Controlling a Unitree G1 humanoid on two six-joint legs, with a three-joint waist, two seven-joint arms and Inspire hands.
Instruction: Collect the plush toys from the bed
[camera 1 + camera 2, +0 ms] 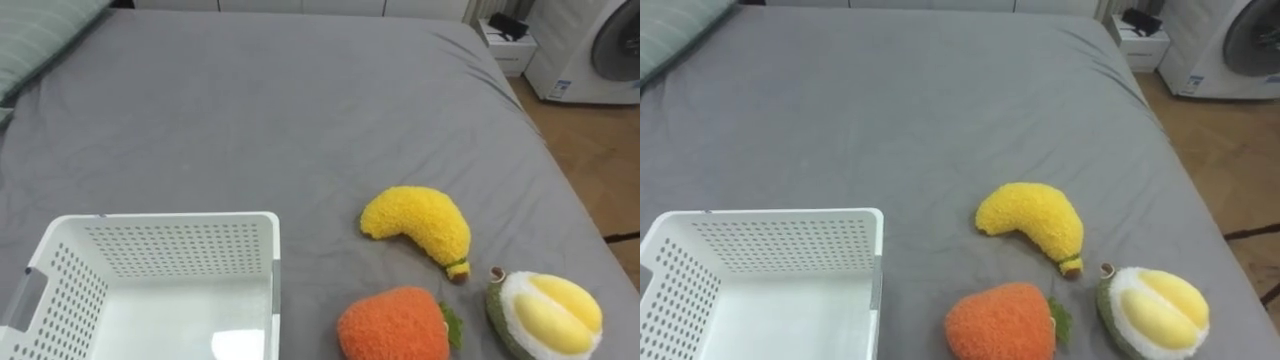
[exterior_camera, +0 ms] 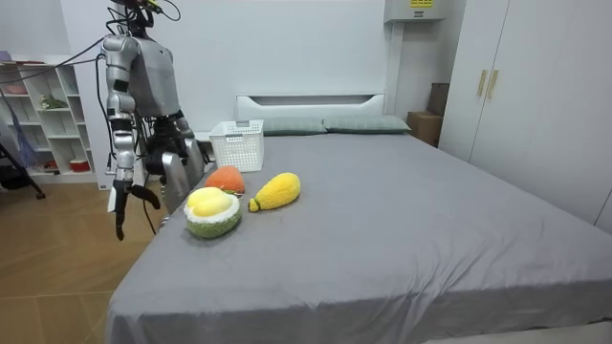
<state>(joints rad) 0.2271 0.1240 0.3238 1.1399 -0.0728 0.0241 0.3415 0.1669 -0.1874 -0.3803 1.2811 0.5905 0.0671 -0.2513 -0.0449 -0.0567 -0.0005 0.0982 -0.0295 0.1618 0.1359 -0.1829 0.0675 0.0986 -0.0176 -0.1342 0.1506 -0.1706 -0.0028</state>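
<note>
3 plush toys (image 1: 418,222), 1 white basket (image 1: 170,218) on bed (image 1: 300,100) (R hand (image 2: 120,203) fingers hang slack).

Right arm hangs straight at side, right hand (image 2: 122,199) low, fingers loose, pointing down, holding nothing

Grey-sheeted bed (image 2: 402,229), white padded headboard (image 2: 311,101), plain white wall (image 2: 287,48) behind. Light wooden plank floor (image 2: 48,277). White open shelf unit (image 2: 43,119) room view's left, white panelled wardrobe (image 2: 540,96) right.

basket (image 1: 172,219) cropped below, orange toy (image 1: 392,326) too
</note>
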